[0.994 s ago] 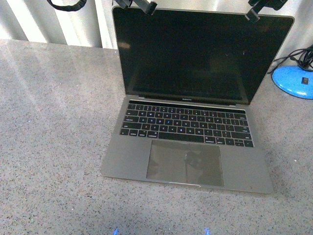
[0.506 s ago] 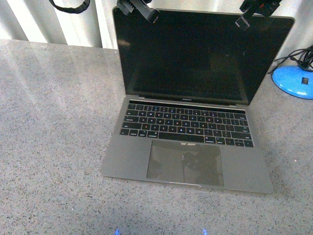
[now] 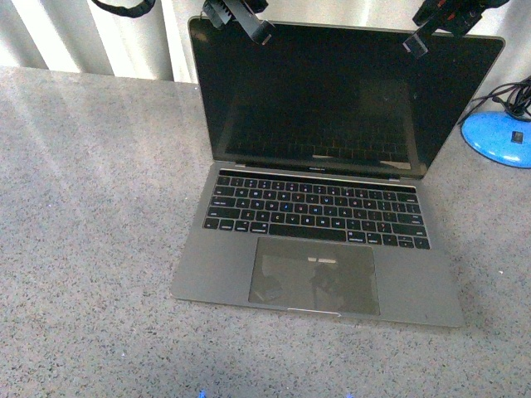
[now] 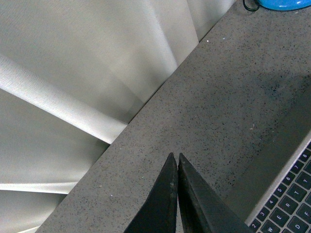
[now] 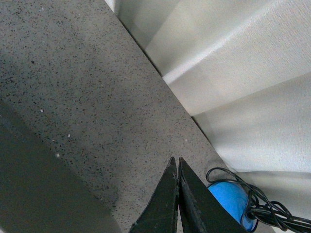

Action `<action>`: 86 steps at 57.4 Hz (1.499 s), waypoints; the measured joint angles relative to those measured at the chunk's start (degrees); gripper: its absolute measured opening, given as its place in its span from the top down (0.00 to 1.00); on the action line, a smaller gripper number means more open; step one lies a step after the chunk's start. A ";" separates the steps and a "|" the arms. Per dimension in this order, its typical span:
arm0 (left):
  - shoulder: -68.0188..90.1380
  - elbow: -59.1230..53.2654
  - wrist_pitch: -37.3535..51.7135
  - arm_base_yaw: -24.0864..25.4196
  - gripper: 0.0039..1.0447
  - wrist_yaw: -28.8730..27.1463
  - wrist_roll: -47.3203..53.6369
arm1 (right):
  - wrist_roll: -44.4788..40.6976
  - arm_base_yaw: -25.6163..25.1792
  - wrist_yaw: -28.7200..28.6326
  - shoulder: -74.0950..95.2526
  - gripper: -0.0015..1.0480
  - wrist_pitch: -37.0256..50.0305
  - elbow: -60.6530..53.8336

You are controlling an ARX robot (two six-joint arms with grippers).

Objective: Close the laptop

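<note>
Seeing my left gripper (image 4: 176, 158) and right gripper (image 5: 176, 162) pinched closed over the speckled grey bench (image 3: 91, 215), white curtain (image 4: 73, 73) behind.

Indoor desk-style setup, office or lab-like. Speckled grey stone-look counter (image 3: 91, 249). Pale pleated curtain (image 3: 50, 33) hangs along counter's far edge as backdrop. Open laptop (image 3: 319, 166) mid-counter. Blue rounded base (image 3: 498, 137) with black cables (image 3: 521, 98) at far right edge.
</note>
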 joint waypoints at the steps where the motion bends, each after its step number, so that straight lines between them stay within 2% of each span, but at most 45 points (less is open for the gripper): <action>1: -0.11 -0.02 -0.15 -0.09 0.97 0.00 0.24 | 0.00 0.00 0.02 -0.04 0.99 0.07 -0.07; 46: -4.83 -4.90 -4.44 -1.38 0.97 1.33 1.22 | 1.36 0.66 0.48 -2.54 0.99 1.64 -4.55; 86: -6.12 -7.80 -10.32 -1.60 0.97 5.18 4.15 | 3.82 2.08 1.92 -4.83 0.99 3.34 -11.56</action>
